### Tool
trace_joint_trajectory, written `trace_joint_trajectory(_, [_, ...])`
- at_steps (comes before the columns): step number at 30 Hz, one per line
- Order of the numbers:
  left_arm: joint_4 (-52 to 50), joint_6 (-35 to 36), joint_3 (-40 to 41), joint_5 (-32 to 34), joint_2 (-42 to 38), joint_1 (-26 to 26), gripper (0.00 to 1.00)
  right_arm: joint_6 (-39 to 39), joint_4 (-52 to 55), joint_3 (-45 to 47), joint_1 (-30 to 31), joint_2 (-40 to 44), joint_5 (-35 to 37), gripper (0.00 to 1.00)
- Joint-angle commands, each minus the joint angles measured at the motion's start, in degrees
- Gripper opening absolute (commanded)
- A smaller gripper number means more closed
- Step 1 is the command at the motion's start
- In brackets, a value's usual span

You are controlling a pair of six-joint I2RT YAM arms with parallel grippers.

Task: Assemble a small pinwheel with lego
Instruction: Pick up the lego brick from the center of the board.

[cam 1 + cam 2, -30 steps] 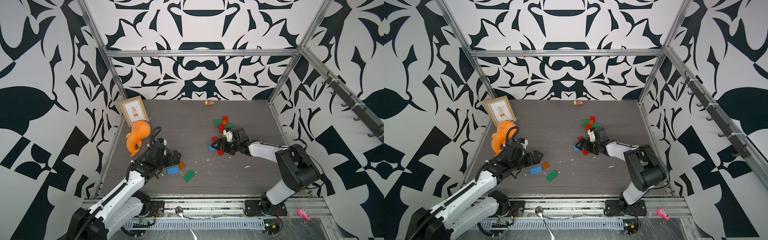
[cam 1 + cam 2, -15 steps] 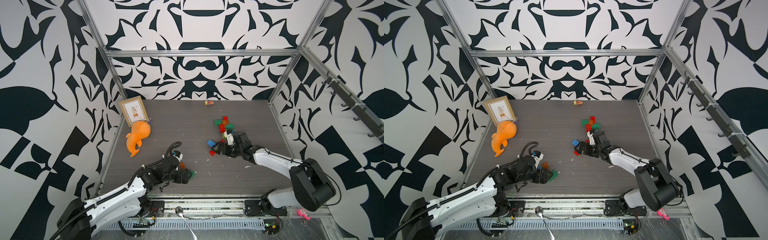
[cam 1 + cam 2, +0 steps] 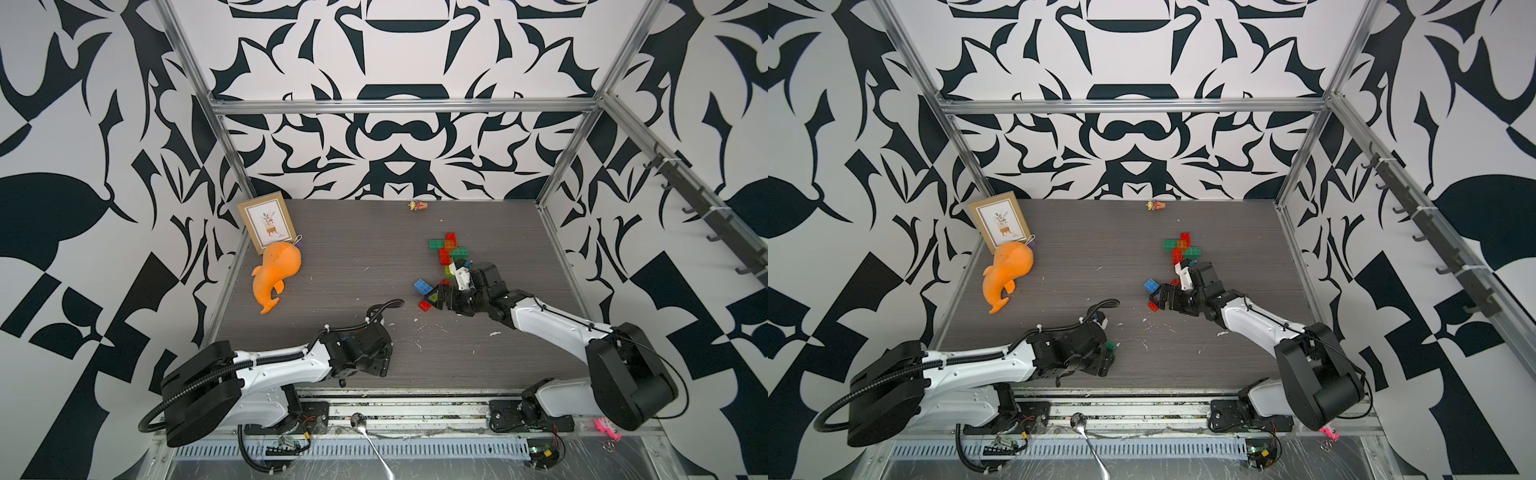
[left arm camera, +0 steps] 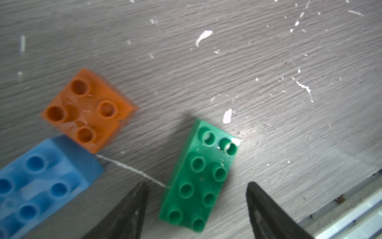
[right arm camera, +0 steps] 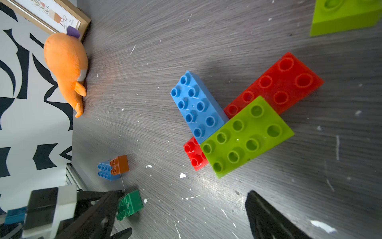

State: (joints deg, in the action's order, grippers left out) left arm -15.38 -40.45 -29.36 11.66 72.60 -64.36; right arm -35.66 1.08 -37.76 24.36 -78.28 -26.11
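A dark green 2x4 lego brick lies flat on the table between the fingers of my left gripper. The gripper is open, with a gap on each side of the brick. Beside it an orange square brick touches a blue brick. In a top view the left gripper is low near the front edge, and the green brick peeks out. My right gripper is open and empty beside a loose heap: a blue brick, a red one and a lime one on top.
A joined group of green, red and orange bricks lies behind the right gripper. An orange plush whale and a picture frame stand at the left wall. A tiny figure is at the back. The metal front rail runs close to the green brick.
My left arm swung from the left side to the front and came down over the green brick, with its jaws narrowing. My right gripper drew back slightly from the heap, still open.
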Motion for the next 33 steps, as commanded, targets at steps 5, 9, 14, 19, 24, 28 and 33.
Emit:
trace_joint_trajectory(5, [-5.6,-3.0,-1.6,3.4,4.5,-5.9,0.68,1.8,1.3,-0.7,-0.8,1.9,-1.7,0.99])
trace_joint_trajectory(9, [-10.0,-7.0,-3.5,8.1,6.3,-7.8,0.64,2.0,1.6,-0.7,-1.0,2.0,-1.7,0.99])
trace_joint_trajectory(14, [-10.5,-8.4,-4.7,10.0,8.7,-9.7,0.58,2.3,1.9,-0.7,-1.1,1.9,-1.3,0.99])
trace_joint_trajectory(19, [-8.9,-9.2,-3.8,10.8,8.3,-10.5,0.48,2.5,2.3,-0.7,-1.7,2.3,-1.1,0.99])
trace_joint_trajectory(24, [-6.6,-9.2,-1.9,10.7,6.4,-10.5,0.41,2.7,2.4,-0.7,-2.1,1.7,-1.5,0.99])
trace_joint_trajectory(28, [-5.7,-9.2,-0.9,10.3,5.9,-10.5,0.41,2.7,2.4,-0.7,-2.3,1.6,-1.5,0.98])
trace_joint_trajectory(33, [-4.1,-8.8,-0.6,10.1,6.2,-10.9,0.33,2.4,2.4,-1.2,-2.7,0.8,-1.1,0.98])
